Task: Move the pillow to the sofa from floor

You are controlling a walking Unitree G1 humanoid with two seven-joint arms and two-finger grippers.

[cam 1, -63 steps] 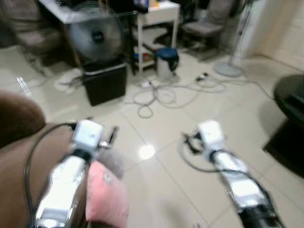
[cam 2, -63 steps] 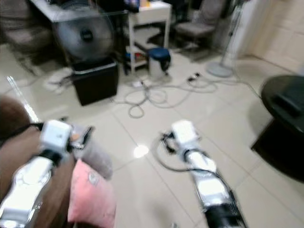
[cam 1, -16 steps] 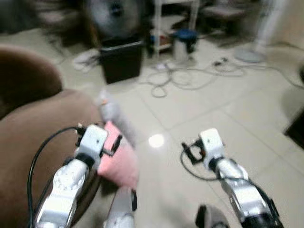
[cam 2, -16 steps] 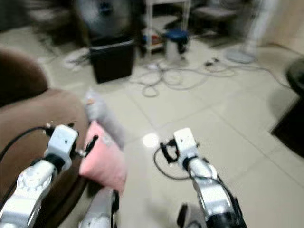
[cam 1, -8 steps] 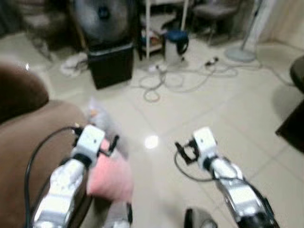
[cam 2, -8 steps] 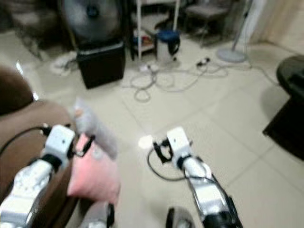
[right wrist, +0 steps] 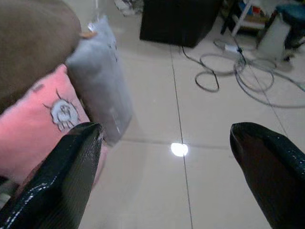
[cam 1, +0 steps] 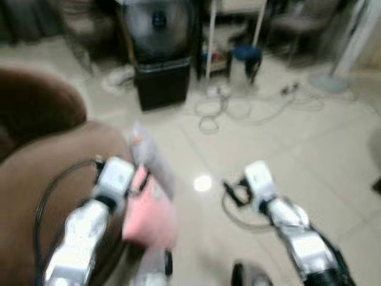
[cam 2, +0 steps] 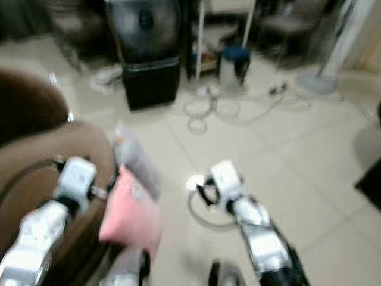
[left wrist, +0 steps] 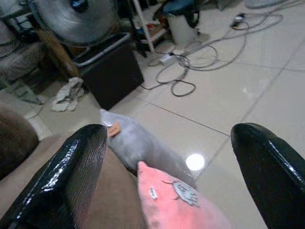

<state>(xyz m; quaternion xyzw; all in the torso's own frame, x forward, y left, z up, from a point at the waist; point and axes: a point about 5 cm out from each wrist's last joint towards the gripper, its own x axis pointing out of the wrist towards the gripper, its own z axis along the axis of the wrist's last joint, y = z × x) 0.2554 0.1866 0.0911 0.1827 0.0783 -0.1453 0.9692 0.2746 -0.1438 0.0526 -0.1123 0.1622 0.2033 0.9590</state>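
- The left gripper (left wrist: 167,157) is hanging over the rounded edge of the brown sofa (cam 1: 41,173), its jaws standing wide apart and gripping nothing.
- The pink pillow (left wrist: 176,200) is lying just below and between those jaws, leaning against the sofa's side with its lower part toward the floor (cam 1: 309,149).
- A grey pillow (right wrist: 97,81) is leaning just beyond the pink one, touching it and the sofa edge.
- The right gripper (right wrist: 167,157) is hovering over bare tile, jaws spread wide and empty; the two pillows are sitting off its one finger.
- Ahead of both jaws, open tile is running to looped cables (cam 1: 232,110), a black box (cam 1: 162,83) and a fan (left wrist: 74,16).
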